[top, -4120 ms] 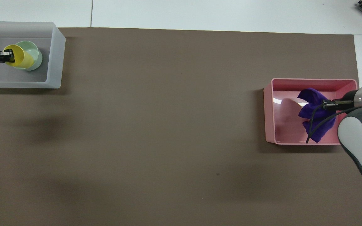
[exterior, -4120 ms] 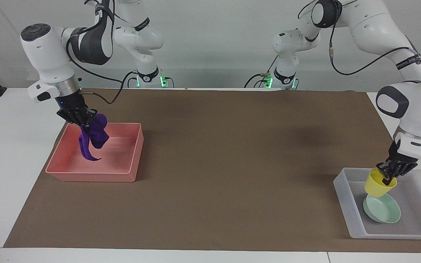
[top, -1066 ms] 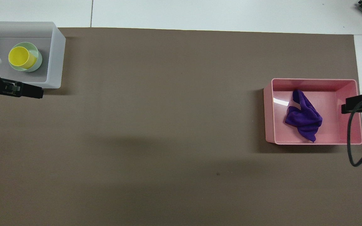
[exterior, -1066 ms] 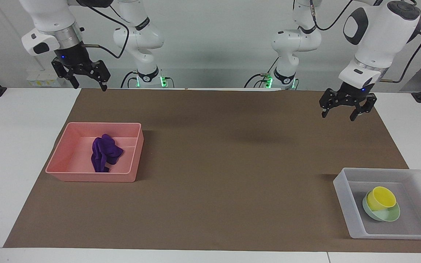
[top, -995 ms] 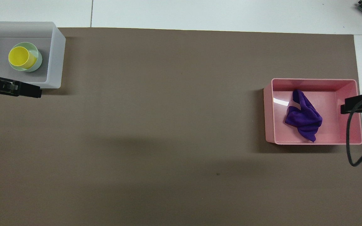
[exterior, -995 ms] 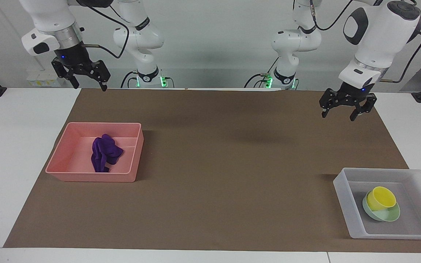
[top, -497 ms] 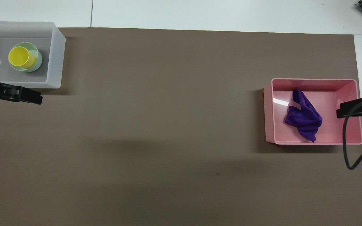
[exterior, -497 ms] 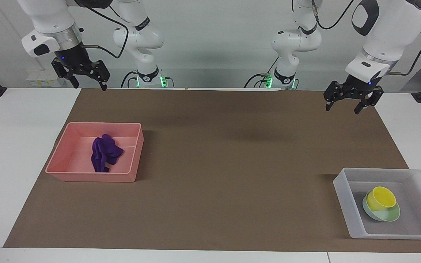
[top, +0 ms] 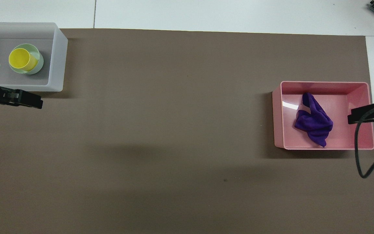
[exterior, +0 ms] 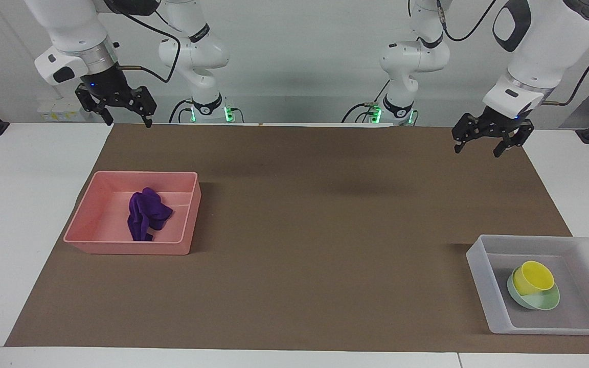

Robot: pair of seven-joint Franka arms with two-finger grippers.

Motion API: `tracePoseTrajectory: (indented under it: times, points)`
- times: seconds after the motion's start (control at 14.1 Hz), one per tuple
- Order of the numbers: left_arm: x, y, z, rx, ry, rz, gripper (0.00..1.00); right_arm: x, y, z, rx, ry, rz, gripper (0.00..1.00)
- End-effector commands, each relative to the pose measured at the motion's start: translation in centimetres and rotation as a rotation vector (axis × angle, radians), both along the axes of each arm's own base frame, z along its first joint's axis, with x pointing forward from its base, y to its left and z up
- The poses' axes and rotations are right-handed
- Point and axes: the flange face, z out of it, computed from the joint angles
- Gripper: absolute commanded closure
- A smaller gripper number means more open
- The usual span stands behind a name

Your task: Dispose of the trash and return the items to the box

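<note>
A white desk (exterior: 28,204) carries a large brown mat (exterior: 294,230), seen once from across the desk and once from above. The mat serves as the landmark for everything here.

A pink tray (exterior: 184,214) sits on the mat toward the right arm's end of the desk. A crumpled purple rag (exterior: 143,214) lies inside it, on the tray's floor, touching nothing else. From above, the rag (top: 313,122) sits near the middle of the pink tray (top: 323,84).

A translucent grey box (exterior: 478,266) sits on the mat's corner toward the left arm's end, farther from the robots than the pink tray is. Inside it a mint-green bowl (exterior: 540,302) rests on the box floor, and a yellow cup (exterior: 532,277) sits in the bowl, tilted, with its mouth open upward. From above, the cup (top: 19,59) covers most of the bowl (top: 39,57) within the box (top: 58,58).

The right hand (exterior: 120,110) hangs high in the air over the pink tray's outer side, at the right arm's end. Its fingers are spread and hold nothing.

The left hand (exterior: 486,138) hangs in the air over the mat, just to the robots' side of the grey box, at the left arm's end. Its fingers are also spread and hold nothing.

Both arms are raised well clear of the tray and the box.
</note>
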Motion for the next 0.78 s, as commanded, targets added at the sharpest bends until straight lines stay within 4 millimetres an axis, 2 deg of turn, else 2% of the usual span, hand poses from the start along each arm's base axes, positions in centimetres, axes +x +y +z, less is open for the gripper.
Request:
tracePoseTrajectory:
  times: [0.0,0.71]
  points:
    - [-0.70,0.44,-0.03,0.014,-0.008,0.018,0.00,-0.86,-0.33,-0.04,-0.010,0.001,0.025,0.00]
    - [-0.55,0.94,-0.21,0.013,-0.019,0.024,0.00,-0.86,-0.40,-0.04,-0.010,0.001,0.017,0.00]
